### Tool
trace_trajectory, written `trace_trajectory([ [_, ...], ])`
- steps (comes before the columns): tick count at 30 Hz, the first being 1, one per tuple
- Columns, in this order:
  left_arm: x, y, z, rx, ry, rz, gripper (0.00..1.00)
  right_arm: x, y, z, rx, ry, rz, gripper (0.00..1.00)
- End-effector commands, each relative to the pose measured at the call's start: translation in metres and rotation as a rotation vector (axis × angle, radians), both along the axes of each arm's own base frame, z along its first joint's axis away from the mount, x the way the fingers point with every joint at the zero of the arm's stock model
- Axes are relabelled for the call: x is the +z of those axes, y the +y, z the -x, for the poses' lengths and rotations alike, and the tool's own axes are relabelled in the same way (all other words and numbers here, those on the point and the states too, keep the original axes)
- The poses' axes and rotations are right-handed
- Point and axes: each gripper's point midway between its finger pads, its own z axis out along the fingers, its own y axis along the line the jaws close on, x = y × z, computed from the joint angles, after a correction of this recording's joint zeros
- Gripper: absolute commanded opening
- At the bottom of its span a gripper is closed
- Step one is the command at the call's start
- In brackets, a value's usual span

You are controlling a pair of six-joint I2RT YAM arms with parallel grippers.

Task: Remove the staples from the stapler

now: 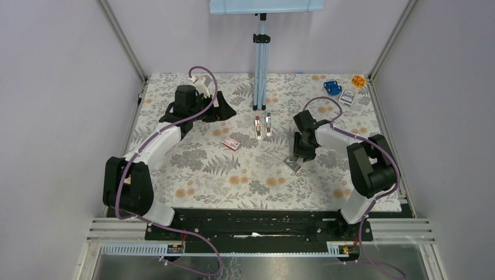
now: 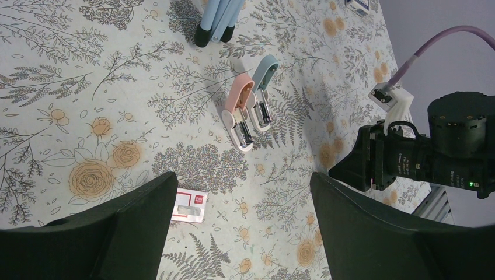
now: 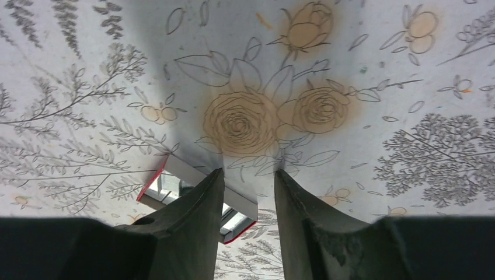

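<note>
right gripper (image 3: 248, 175) points down with its jaws partly spread over the end of an open staple tray (image 3: 175, 181). a strip of cloth shows between the tray's end and 1 finger, so it pinches nothing. bare floral cloth (image 1: 233, 175) surrounds it. left gripper (image 2: 243, 175), upper left in the top view, is spread wide and holds nothing. the 2 staplers, pink stapler (image 2: 239, 114) and blue stapler (image 2: 261, 96), lie side by side at centre, well inside the table's edges. a red staple box (image 2: 190, 205) sits lower left of them.

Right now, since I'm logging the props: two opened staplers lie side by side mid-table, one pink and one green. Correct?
Not quite: beside the pink stapler lies a blue stapler, not a green one. The left wrist view shows the colour plainly; the rest of your note holds.
</note>
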Motion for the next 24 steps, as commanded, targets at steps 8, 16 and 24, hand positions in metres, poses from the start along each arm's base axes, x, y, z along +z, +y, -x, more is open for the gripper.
trace_trajectory([
  [8,0.009,-0.002,-0.004,-0.007,-0.034,0.013,0.88,0.01,0.026,-0.016,-0.004,-0.067,-0.088,0.46],
  [16,0.009,-0.002,-0.004,-0.007,-0.035,0.013,0.88,0.001,0.035,-0.022,0.079,-0.041,-0.004,0.42],
  [24,0.008,-0.002,-0.005,-0.007,-0.033,0.011,0.88,-0.003,0.065,-0.006,0.181,-0.018,-0.062,0.4],
])
